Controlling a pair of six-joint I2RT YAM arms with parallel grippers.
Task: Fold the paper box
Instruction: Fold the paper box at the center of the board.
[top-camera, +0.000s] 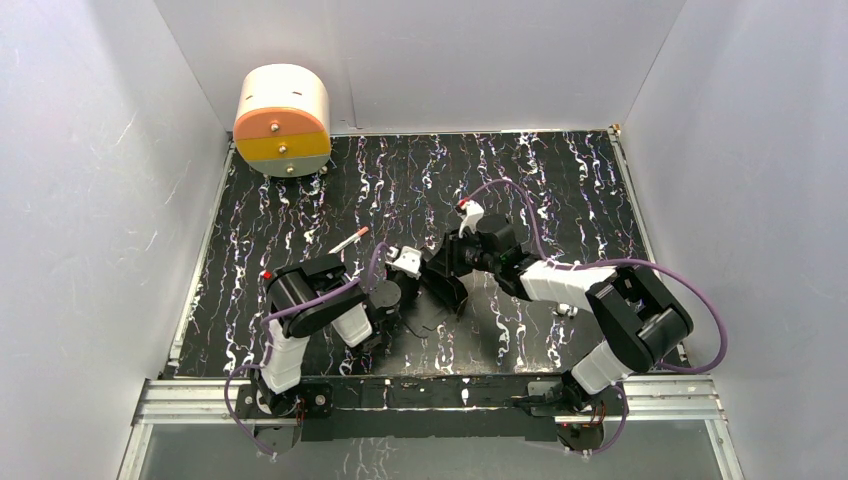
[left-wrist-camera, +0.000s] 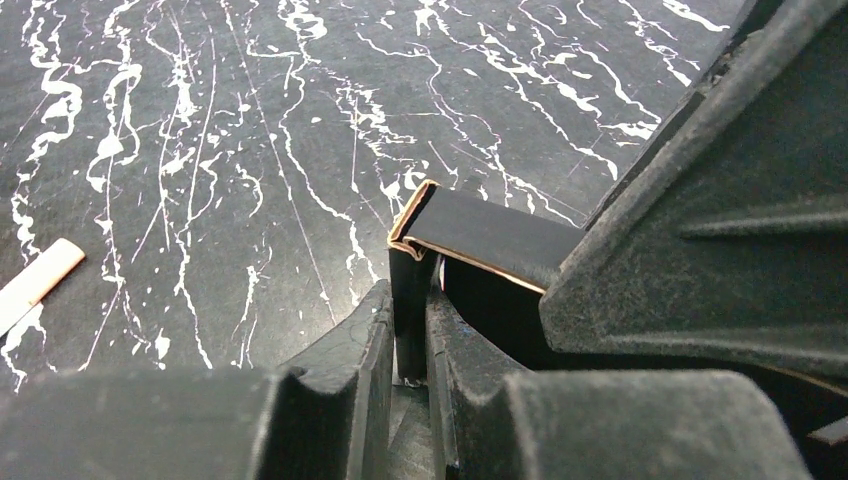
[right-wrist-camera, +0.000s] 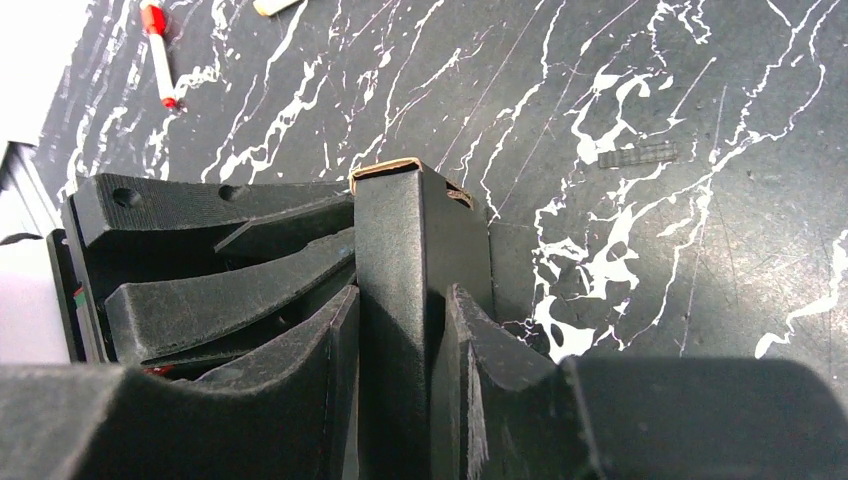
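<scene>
The paper box (right-wrist-camera: 400, 230) is a small matte black card box with tan cut edges, held upright above the marbled table between both arms. My right gripper (right-wrist-camera: 400, 300) is shut on it, one finger on each side of its narrow body. My left gripper (left-wrist-camera: 410, 300) is shut on a thin vertical wall of the paper box (left-wrist-camera: 480, 235), whose top flap bends off to the right. From above, the paper box (top-camera: 447, 290) is mostly hidden between the left gripper (top-camera: 405, 290) and right gripper (top-camera: 452, 272) at table centre.
A round cream, orange and yellow container (top-camera: 283, 120) stands at the back left corner. A red-capped pen (top-camera: 349, 240) lies just behind the left arm, with a pale beige stick (left-wrist-camera: 35, 280) near it. White walls close in three sides.
</scene>
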